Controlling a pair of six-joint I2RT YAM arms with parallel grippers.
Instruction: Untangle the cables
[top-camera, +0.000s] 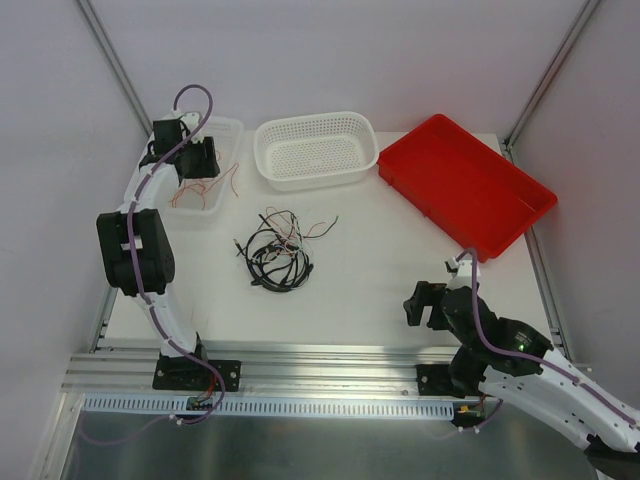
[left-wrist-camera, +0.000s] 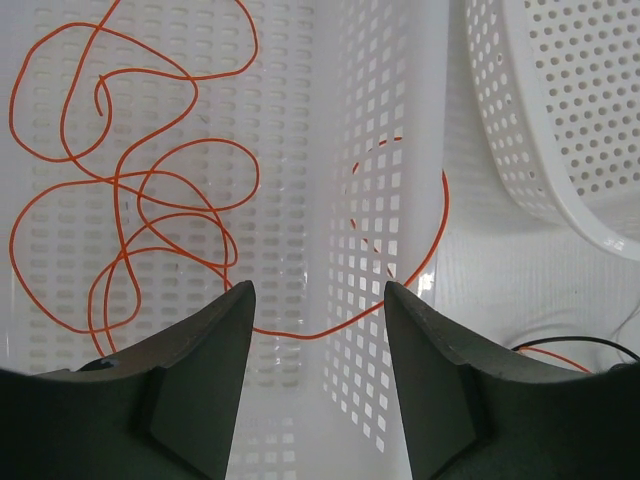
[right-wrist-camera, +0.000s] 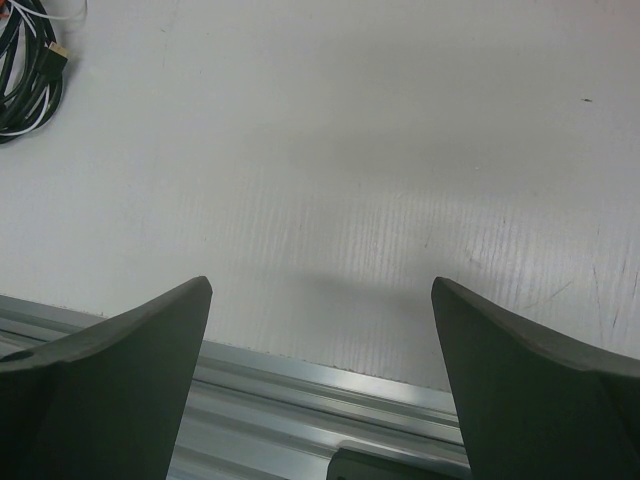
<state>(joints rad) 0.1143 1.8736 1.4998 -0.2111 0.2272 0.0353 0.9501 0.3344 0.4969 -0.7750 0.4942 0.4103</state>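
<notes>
Hovering over the orange cable (left-wrist-camera: 300, 337), left hand (left-wrist-camera: 318, 290) stands open

A white counter (top-camera: 370, 270) carries three containers along its far side. At the back left stands a rectangular white bin (top-camera: 228, 140) with slotted walls and floor. In the left wrist view its perforated side wall (left-wrist-camera: 370, 200) rises beside its slotted floor. Just to its right, near the middle, sits an oval white basket (top-camera: 315, 150) dotted with small holes; its curved rim (left-wrist-camera: 560, 110) shows in the left wrist view, close to the bin but apart from it. At the back right lies a shallow red tray (top-camera: 465, 185), turned at an angle. A ribbed metal rail (top-camera: 320, 365) runs along the counter's near edge. Pale walls enclose the space.
</notes>
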